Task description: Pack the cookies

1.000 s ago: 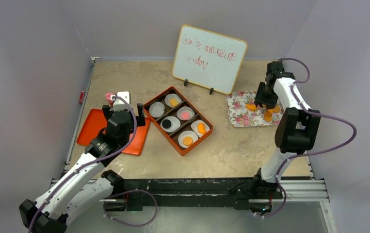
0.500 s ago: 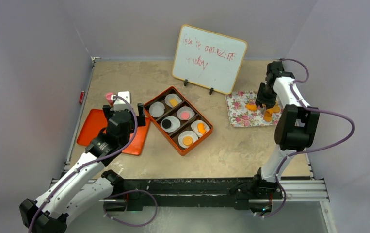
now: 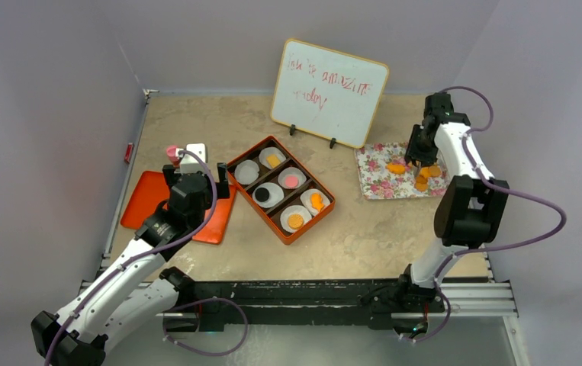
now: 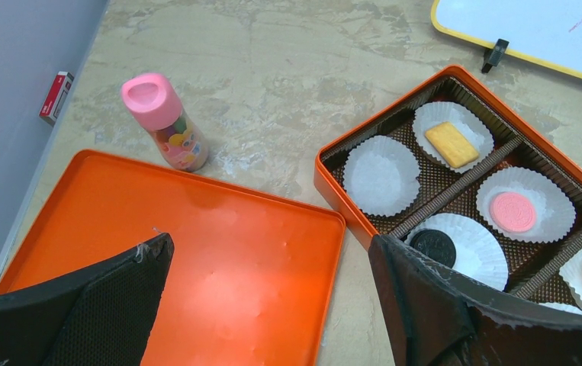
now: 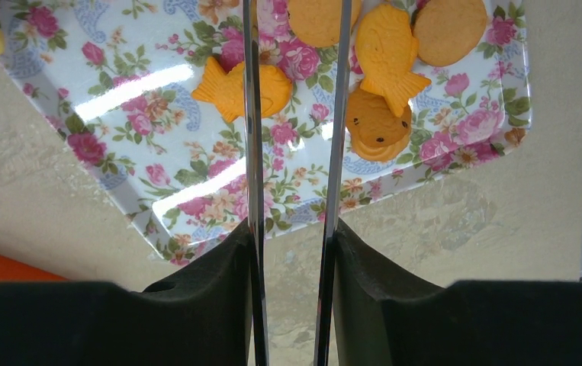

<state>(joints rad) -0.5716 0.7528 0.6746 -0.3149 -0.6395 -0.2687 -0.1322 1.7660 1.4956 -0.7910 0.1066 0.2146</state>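
Step in hand: pick from the floral tray at far R of the counter. R tool hangs over the tray, thin blades part-way apart w/ a narrow gap, and a round cookie is lined up at the tips. Can't tell if the blades are touching or clamping it, as the tips run out of the wrist view. Other loose cookies on the tray: fish-shaped one just L of the blades, a second fish, a plain round one, and a dotted stack. Next move prob needs a firm pinch on the thin disc w/o nudging the neighbours, and carry across to the orange box mid-counter. Box has 6 paper cups, 5 filled: yellow rectangular biscuit, pink cookie, black cookie, and 2 orange ones in the near cups. The empty cup at the box's far L corner is the likely drop spot. L tool is wide apart, holding nothing, over the orange lid beside the box.
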